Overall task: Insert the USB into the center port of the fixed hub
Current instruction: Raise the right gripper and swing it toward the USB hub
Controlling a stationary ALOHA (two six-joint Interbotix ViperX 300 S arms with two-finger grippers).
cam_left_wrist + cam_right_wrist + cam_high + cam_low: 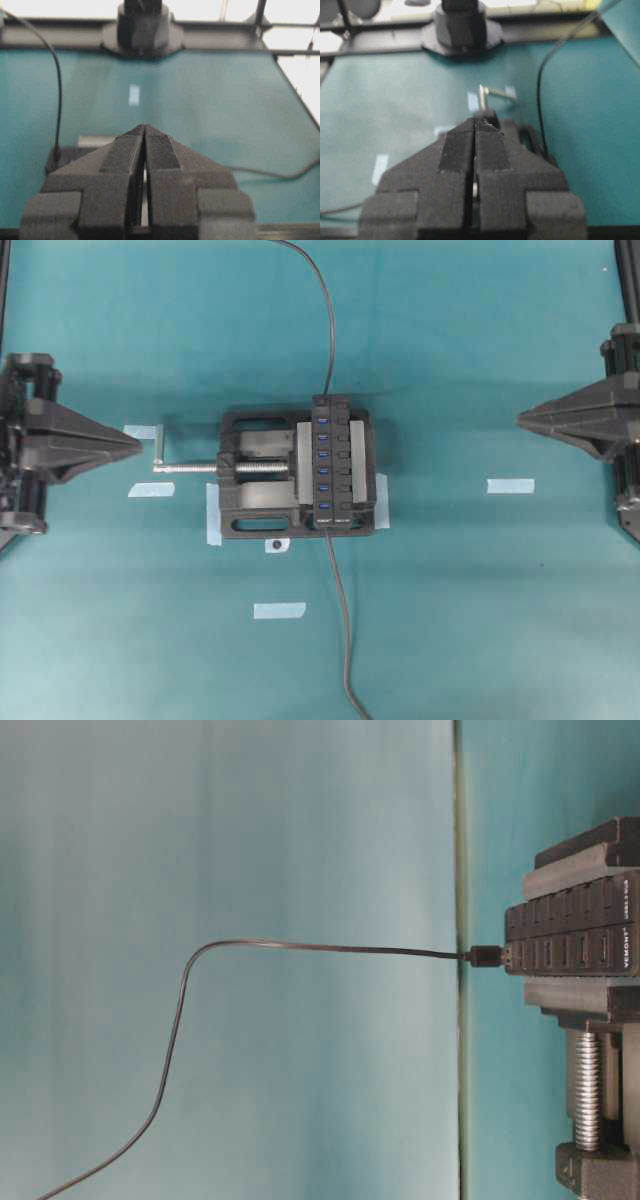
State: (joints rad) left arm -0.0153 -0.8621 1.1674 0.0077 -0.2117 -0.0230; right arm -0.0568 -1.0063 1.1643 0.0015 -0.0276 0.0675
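I have both arms moving at the bench edges, left fingers (135, 445) and right fingers (522, 420) pressed closed on nothing. The fixed hub (334, 462) sits clamped in the vise (262, 475) midway between them, its socket row running away from me. I cannot single out the loose USB plug; cables (344, 640) leave both hub ends.

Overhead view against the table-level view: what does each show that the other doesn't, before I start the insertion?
Only the overhead shows both grippers, left gripper and right gripper, shut and empty, well clear of the vise, plus a cable trailing off the near edge. Only the table-level view shows white lettering on the fixed hub. Both show the hub clamped in the vise with a lead plugged into one end.
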